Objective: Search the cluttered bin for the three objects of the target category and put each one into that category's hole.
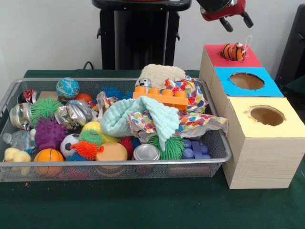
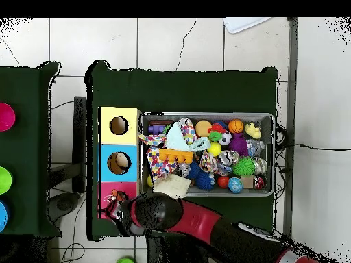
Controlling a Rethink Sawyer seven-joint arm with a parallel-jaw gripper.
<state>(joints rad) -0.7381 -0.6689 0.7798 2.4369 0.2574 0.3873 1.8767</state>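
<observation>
An orange-and-black striped plush toy (image 1: 233,51) lay on the red top (image 1: 224,53) of the far compartment of the three-hole sorting box (image 1: 257,143), seemingly over that hole, which did not show beneath it; its white loop stuck up to the right. It looked lodged on the opening, not dropped through. The gripper (image 1: 234,19) hung just above and slightly left of the toy with its dark fingers spread and nothing between them. In the overhead view the gripper (image 2: 118,203) sat over the red end of the box. To finish this step well, the toy likely needed a gentle downward nudge on its middle so it cleared the rim, taking care not to snag the loop. The blue hole (image 1: 246,80) and the yellow hole (image 1: 267,115) stood open nearer. To the left, the wire mesh bin (image 1: 224,151) was crowded with spiky balls, a mint cloth (image 1: 138,117), an orange toy brick (image 1: 162,98) and a small basketball (image 1: 48,156).
</observation>
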